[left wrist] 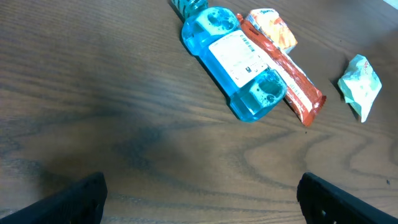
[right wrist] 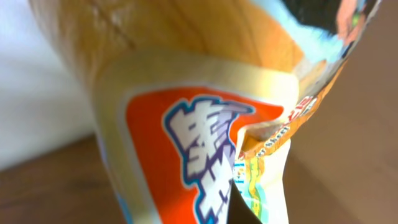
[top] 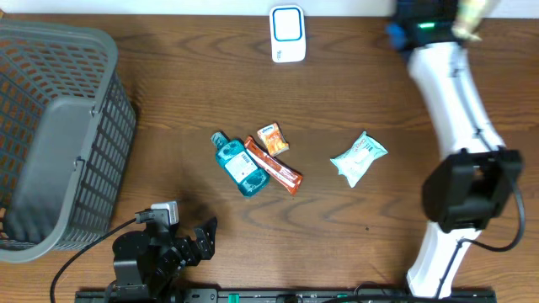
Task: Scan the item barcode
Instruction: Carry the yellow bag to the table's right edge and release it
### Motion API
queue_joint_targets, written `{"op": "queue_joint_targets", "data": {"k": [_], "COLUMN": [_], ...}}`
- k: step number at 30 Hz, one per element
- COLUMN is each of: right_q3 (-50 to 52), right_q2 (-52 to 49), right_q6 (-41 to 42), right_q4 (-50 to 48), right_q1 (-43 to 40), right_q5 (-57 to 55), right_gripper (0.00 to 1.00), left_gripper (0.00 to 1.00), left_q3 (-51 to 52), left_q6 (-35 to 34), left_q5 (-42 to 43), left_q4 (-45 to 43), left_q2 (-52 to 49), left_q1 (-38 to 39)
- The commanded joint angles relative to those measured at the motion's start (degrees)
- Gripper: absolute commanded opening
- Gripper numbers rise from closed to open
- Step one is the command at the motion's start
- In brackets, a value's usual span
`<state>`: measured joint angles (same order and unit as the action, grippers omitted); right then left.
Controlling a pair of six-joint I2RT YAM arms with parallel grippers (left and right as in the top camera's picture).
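My right gripper (top: 456,24) is raised at the table's far right corner, shut on a snack packet (top: 472,15). In the right wrist view the orange and yellow packet (right wrist: 186,118) fills the frame, with one dark fingertip (right wrist: 241,213) showing at its lower edge. No barcode shows on the side I see. A white scanner (top: 287,34) stands at the back middle, left of the packet. My left gripper (top: 200,239) rests low at the front left, open and holding nothing; its fingers (left wrist: 81,199) stand wide over bare wood.
A blue bottle (top: 238,165), a red-orange bar wrapper (top: 274,166) and a small orange packet (top: 274,139) lie mid-table. To their right is a pale green pouch (top: 359,158). A grey basket (top: 50,143) fills the left side.
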<state>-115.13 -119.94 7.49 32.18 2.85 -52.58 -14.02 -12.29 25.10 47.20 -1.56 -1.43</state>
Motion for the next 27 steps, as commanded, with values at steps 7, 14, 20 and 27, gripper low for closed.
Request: {"op": "queue_joint_targets", "data": {"k": [7, 14, 20, 27], "right_q3": [0.9, 0.9, 0.9, 0.9], "right_q2": [-10.4, -9.2, 0.4, 11.3], "right_q6": [6.7, 7.6, 11.7, 26.2], "right_q4": [19.0, 21.2, 21.5, 32.9], "right_q1": [-27.2, -33.3, -33.2, -30.1], "right_q5": [21.9, 23.3, 35.0, 65.1], "right_gripper": [0.08, 0.65, 0.99, 0.99], "left_gripper": [0.98, 0.98, 0.98, 0.98], "left_q3": [-0.3, -0.3, -0.3, -0.3], "left_q6": [-0.5, -0.5, -0.5, -0.5], "left_q5": [-0.3, -0.3, -0.3, -0.3], "left_q4": [0.8, 0.8, 0.8, 0.8], "left_q2": [0.2, 0.2, 0.2, 0.2], "left_q1": [-0.1, -0.1, -0.1, -0.1]}}
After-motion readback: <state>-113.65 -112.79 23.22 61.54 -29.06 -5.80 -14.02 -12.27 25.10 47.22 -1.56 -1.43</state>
